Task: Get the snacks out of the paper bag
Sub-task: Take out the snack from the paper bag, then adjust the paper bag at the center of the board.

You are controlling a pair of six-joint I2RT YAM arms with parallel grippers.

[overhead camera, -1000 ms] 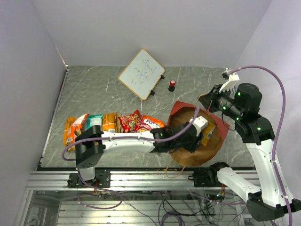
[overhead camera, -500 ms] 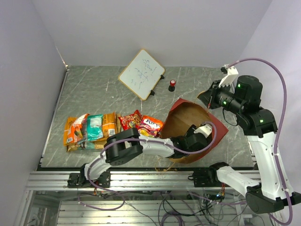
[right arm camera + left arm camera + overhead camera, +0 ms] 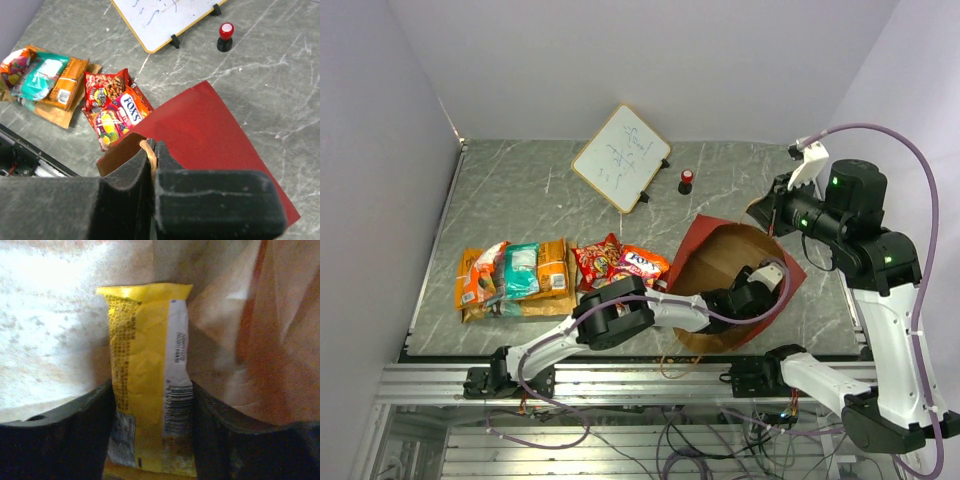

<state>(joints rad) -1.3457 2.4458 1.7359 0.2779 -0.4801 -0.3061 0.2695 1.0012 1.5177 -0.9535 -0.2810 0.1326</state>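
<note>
The paper bag, red outside and brown inside, lies tilted open at the right front. My right gripper is shut on its twisted handle and rim and holds the mouth up. My left arm reaches into the bag; its gripper is deep inside. In the left wrist view its jaws press on both sides of a yellow packet against the brown bag wall. Other snacks lie outside: an orange, teal and tan pile and two red packets.
A white whiteboard stands at the back, with a small red-capped object to its right. The snack pile and red packets also show in the right wrist view. The table's front edge runs just below the bag.
My left gripper has pushed further right and deeper into the bag, up to the yellow packet. The bag has shifted and its mouth has turned. The right gripper stays on the handle.
</note>
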